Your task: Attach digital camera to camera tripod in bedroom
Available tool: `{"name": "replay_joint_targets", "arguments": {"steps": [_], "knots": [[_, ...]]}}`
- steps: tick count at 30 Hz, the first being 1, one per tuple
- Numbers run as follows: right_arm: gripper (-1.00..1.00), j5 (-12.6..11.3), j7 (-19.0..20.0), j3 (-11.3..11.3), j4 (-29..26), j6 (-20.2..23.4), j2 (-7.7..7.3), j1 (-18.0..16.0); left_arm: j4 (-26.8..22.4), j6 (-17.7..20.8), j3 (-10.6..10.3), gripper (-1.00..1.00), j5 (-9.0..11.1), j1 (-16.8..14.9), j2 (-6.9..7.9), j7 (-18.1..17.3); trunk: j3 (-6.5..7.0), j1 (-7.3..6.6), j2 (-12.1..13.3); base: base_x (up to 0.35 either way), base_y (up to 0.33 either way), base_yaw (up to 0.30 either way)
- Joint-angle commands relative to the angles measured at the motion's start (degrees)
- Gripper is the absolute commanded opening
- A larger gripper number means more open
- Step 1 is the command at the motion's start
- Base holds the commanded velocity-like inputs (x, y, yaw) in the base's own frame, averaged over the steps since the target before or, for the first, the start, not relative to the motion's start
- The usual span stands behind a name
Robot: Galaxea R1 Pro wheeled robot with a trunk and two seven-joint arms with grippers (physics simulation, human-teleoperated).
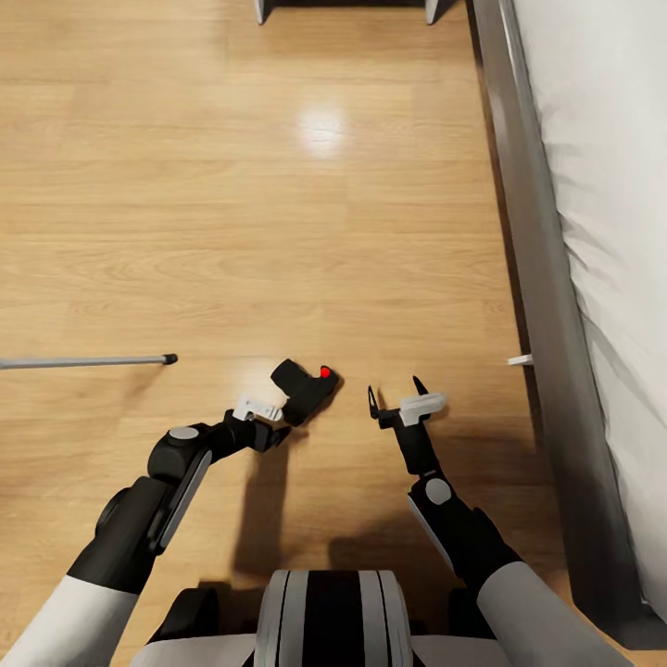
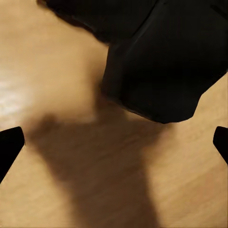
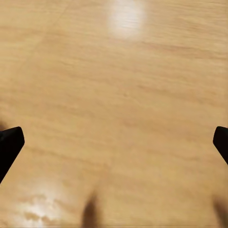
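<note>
No lettering or brand mark can be read on anything here. The digital camera [image 1: 304, 389] lies at about 11 o'clock from the robot's trunk, a small black box with its round red button [image 1: 325, 371] facing up, over the light wood floor [image 1: 278, 232]. The left gripper [image 1: 283, 414] sits right against the camera's near side, its arm bent at the elbow and reaching forward and inward; from the head view I cannot tell how wide its jaws stand. In the left wrist view the two black fingertips [image 2: 10, 145] sit far apart at the edges with the camera's dark body [image 2: 161, 61] beyond them, not between them. The right gripper [image 1: 396, 396], at roughly 1 o'clock, points forward with fingers spread wide and nothing held. A silver-grey tripod leg [image 1: 88, 361] with a black foot lies at about 10 to 11 o'clock. The grey bed frame [image 1: 542, 306] runs along 3 o'clock.
</note>
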Motion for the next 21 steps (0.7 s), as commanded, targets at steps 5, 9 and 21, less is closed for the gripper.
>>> {"name": "replay_joint_targets", "arguments": {"steps": [5, 9, 21], "knots": [[1.0, 0.5, -0.5, 0.2, 0.1, -0.1, -0.01, 0.0, -1.5, 0.3, -0.1, 1.0, -0.1, -0.2, 0.02, -0.1, -0.02, 0.12, -0.1, 0.0, 0.0, 0.0], [1.0, 0.5, -0.5, 0.2, 0.2, -0.1, -0.01, -0.1, -2.2, 0.4, -0.3, 1.0, -0.1, -0.3, -0.06, -0.1, -0.02, 0.23, -0.1, 0.0, 0.0, 0.0], [1.0, 0.6, -0.5, 0.3, 0.2, -0.1, -0.01, 0.0, -4.8, 0.8, -3.2, 1.0, -0.1, -0.3, 0.07, -0.1, -0.02, 0.48, -0.3, 0.0, 0.0, 0.0]]}}
